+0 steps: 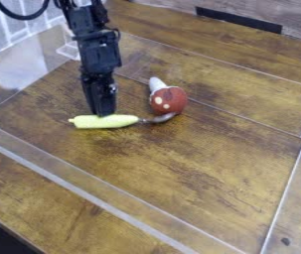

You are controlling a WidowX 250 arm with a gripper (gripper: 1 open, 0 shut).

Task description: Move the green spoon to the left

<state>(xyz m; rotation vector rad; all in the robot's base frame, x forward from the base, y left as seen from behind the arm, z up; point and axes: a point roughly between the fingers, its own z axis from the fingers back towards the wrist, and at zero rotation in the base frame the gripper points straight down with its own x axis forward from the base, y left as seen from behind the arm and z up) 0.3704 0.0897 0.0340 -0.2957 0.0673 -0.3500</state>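
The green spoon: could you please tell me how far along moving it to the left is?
Nothing looks finished: the spoon lies on the table, its bowl end near the red-brown object. In hand is the grasp, with the jaws down at the handle, though whether they grip it is unclear. The move left appears to remain.

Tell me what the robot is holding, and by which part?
I can't tell if anything is held. The black gripper is down at the middle of the silver spoon's yellow-green plastic handle, but its grip doesn't show clearly.
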